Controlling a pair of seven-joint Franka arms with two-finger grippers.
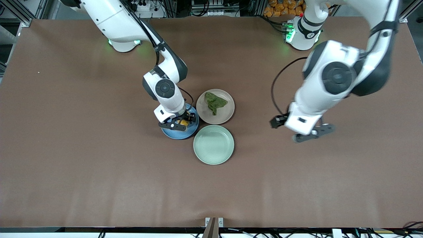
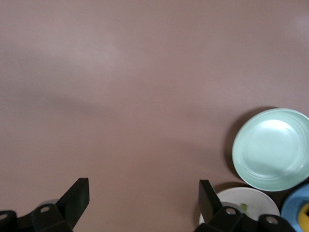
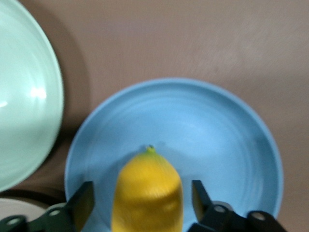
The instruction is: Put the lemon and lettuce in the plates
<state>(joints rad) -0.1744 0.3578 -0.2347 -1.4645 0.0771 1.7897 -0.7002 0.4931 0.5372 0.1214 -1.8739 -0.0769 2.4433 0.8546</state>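
The yellow lemon lies on the blue plate. My right gripper is low over that plate and open, with a gap on each side of the lemon. The right wrist view shows the lemon between the spread fingers on the blue plate. The dark green lettuce lies in the beige plate, beside the blue plate. My left gripper is open and empty over bare table toward the left arm's end. It shows in its wrist view.
A pale mint-green plate holds nothing and sits nearer to the front camera than the other two, touching or nearly touching them. It shows in the left wrist view and the right wrist view. Brown table all around.
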